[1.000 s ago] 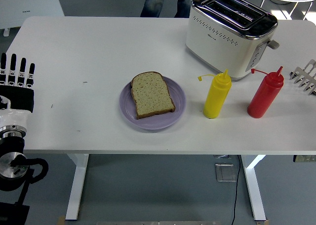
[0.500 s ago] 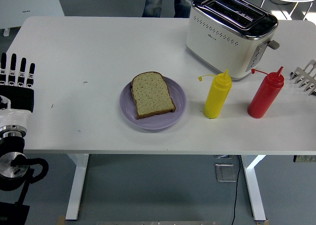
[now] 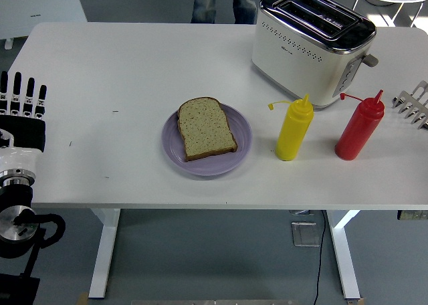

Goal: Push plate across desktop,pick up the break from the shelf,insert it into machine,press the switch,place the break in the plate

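Note:
A slice of brown bread lies flat on the purple plate at the middle of the white table. The white and chrome toaster stands at the back right, its slots empty. A metal rack shows at the right edge. My left hand is held above the left edge of the table, fingers straight and extended, holding nothing, far from the plate. My right hand is out of view.
A yellow squeeze bottle and a red squeeze bottle stand upright in front of the toaster, right of the plate. A person's legs show beyond the far edge. A white unit stands at the top left.
The person's legs beyond the table have shifted slightly. My left hand, the plate and the bread have not moved.

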Action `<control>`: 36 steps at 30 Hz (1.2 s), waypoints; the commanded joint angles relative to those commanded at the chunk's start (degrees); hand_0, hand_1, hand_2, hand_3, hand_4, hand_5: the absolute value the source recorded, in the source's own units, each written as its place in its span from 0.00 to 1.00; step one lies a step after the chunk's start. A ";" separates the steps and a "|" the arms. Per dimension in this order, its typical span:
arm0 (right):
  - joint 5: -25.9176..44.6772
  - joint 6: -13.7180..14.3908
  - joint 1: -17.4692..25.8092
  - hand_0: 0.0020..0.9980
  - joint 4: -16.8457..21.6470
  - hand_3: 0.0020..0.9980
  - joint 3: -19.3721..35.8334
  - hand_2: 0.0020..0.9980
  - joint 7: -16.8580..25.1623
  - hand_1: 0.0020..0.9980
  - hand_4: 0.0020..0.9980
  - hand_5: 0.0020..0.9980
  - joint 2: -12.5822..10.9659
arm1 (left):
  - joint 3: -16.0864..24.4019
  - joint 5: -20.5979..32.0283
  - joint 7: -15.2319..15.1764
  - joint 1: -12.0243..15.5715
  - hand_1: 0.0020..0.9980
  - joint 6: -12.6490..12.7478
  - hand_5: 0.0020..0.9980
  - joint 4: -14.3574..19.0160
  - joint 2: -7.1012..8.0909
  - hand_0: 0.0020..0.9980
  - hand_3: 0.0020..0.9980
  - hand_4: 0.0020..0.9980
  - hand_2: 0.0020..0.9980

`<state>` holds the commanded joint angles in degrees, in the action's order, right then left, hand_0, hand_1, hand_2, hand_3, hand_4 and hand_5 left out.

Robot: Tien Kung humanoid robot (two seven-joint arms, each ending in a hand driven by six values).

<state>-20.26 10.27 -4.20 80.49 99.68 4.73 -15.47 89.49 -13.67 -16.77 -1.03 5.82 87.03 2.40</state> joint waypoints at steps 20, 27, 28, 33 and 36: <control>0.44 0.05 -0.01 0.86 0.02 0.80 0.24 0.82 -0.11 0.79 0.54 0.57 0.05 | -0.13 0.05 0.00 0.05 0.89 0.01 1.00 0.00 -0.06 0.89 0.78 0.55 0.88; 0.59 0.07 0.23 0.86 -0.02 0.80 0.44 0.82 -0.09 0.79 0.54 0.57 0.08 | -0.32 0.04 -0.01 0.15 0.89 0.02 1.00 -0.02 -0.03 0.89 0.78 0.55 0.88; 0.59 0.07 0.28 0.86 -0.03 0.80 0.44 0.82 -0.10 0.79 0.54 0.57 0.09 | -0.32 0.04 -0.02 0.19 0.89 0.02 1.00 -0.01 -0.03 0.89 0.78 0.55 0.88; 0.68 0.07 0.47 0.86 -0.03 0.80 0.48 0.82 -0.10 0.79 0.54 0.57 0.10 | -0.43 0.03 -0.04 0.31 0.89 0.02 1.00 0.01 -0.04 0.89 0.78 0.55 0.88; 0.75 0.09 0.54 0.86 0.00 0.80 0.52 0.82 -0.10 0.79 0.54 0.57 0.10 | -0.55 0.02 -0.03 0.33 0.89 0.02 1.00 0.02 -0.05 0.89 0.78 0.54 0.88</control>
<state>-19.50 10.36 -3.66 80.48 100.20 4.63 -15.37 88.94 -13.65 -16.81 -0.70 5.84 87.04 2.35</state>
